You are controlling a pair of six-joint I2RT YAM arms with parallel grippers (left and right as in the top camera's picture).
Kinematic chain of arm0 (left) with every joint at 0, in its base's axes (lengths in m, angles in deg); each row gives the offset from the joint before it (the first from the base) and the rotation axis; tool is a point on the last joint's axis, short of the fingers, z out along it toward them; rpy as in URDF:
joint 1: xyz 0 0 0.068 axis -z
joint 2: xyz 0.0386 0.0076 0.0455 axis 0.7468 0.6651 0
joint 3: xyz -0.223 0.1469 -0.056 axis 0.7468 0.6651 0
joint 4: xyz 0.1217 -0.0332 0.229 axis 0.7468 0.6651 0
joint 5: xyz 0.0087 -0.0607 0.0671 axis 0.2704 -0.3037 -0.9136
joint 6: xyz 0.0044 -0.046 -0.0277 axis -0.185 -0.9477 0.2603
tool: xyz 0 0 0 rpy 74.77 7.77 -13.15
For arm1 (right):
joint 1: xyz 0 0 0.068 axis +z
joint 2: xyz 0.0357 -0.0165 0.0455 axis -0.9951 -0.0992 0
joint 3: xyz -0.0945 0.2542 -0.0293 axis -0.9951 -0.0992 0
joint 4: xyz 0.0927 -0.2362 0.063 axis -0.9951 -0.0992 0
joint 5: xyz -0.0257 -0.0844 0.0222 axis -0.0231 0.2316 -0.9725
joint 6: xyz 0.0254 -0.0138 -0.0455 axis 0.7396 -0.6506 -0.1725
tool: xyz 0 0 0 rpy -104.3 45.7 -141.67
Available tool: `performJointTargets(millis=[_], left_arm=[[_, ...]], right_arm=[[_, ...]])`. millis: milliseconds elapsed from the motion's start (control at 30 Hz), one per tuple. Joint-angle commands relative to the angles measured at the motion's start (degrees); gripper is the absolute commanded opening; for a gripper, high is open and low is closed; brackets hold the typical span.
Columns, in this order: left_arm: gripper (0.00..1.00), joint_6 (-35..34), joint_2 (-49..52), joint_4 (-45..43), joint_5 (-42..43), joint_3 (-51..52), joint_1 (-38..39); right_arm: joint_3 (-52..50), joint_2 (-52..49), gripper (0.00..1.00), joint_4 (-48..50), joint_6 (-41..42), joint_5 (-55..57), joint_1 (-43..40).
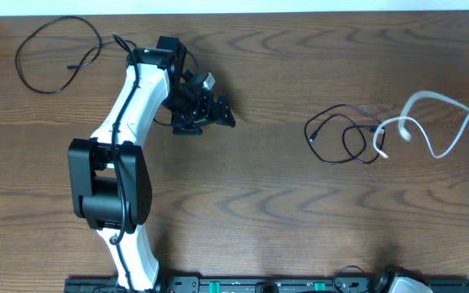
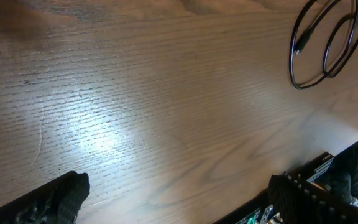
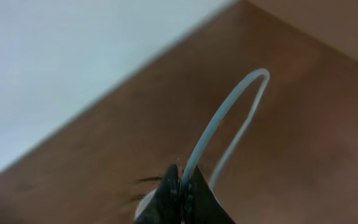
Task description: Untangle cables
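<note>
Overhead, the brown wood-grain tabletop (image 1: 259, 187) carried two black cords, lying in two separate places, with a white one held up above it. A thin black flexible cord (image 1: 19, 63) lay alone in a loose open loop in the upper left of the frame, one end reaching close to the white-shelled left arm (image 1: 124, 106). A second thin black cord (image 1: 311, 134) sat in a few small overlapping loops at the right centre, well apart from the first. A thin white flexible cord (image 1: 430, 96) curved up from those loops and ran to the right edge of the frame. Its lower end with the small plug overlapped the right side of the second black cord, though whether the two were actually tangled could not be told.

The left pincer (image 1: 208, 120) hung over bare wood just left of the frame's centre, between the two groups of cords. Its dark fingers were spread wide with nothing between them. In the left wrist view the fingers (image 2: 61, 199) showed only at the lower corners. The looped second black cord appeared far off in the upper right of that view.

The right pincer (image 3: 182, 180) was pressed together on the white cord, pinching it between the fingertips at the bottom centre of the right wrist view. From there the cord rose in a narrow arch toward the upper right, against the blurred tabletop.
</note>
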State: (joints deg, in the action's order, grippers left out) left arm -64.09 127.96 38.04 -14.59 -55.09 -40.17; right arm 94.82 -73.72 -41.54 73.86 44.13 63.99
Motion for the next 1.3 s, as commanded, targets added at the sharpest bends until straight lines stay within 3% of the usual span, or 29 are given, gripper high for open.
performJointTargets(millis=[0, 167, 200, 233, 267, 300, 367, 467, 633, 700, 1000, 1267], left_arm=[[0.98, 0.98, 0.33, 0.04, -0.7, 0.33, -0.04], [0.98, 1.01, 0.33, 0.02, -0.7, 0.33, -0.04], [0.98, 1.01, 0.33, 0.0, -0.7, 0.33, -0.04], [0.98, 1.01, 0.33, 0.0, -0.7, 0.33, -0.04], [0.98, 1.01, 0.33, -0.02, -0.7, 0.33, -0.04], [0.98, 1.01, 0.33, -0.02, -0.7, 0.33, -0.04], [0.98, 1.01, 0.33, -0.02, -0.7, 0.33, -0.04], [0.98, 0.98, 0.33, -0.02, -0.7, 0.33, -0.04], [0.98, 0.98, 0.33, -0.04, -0.7, 0.33, -0.02], [0.98, 0.98, 0.33, -0.2, -0.7, 0.35, -0.04], [0.98, 1.01, 0.33, -0.44, -0.7, 0.33, -0.04], [0.98, 1.01, 0.33, -0.44, -0.7, 0.35, -0.04]], right_arm=[[0.33, -4.57, 0.01, -2.08, 3.23, 12.92, -1.84], [0.33, -9.25, 0.01, -4.0, 5.75, 13.49, -4.46], [0.33, -10.1, 0.09, -4.39, 5.84, 13.27, -4.72], [0.33, -10.97, 0.27, -4.85, 5.84, 12.72, -4.9], [0.33, -11.78, 0.54, -5.38, 5.84, 12.39, -4.87], [0.33, -12.57, 0.74, -5.92, 5.84, 11.63, -4.87], [0.33, -14.14, 0.97, -6.8, 5.79, 7.61, -4.87], [0.33, -16.35, 0.99, -8.07, 2.08, -2.97, -4.81], [0.07, -19.91, 0.99, -9.18, -12.28, -30.05, -3.1], [-0.11, -21.44, 0.99, -10.93, -16.39, -35.58, -1.31], [-2.95, -29.49, 0.94, -20.96, -17.84, -23.34, 11.37], [-14.6, -32.96, 0.94, -12.72, -22.03, -20.31, 23.61]])
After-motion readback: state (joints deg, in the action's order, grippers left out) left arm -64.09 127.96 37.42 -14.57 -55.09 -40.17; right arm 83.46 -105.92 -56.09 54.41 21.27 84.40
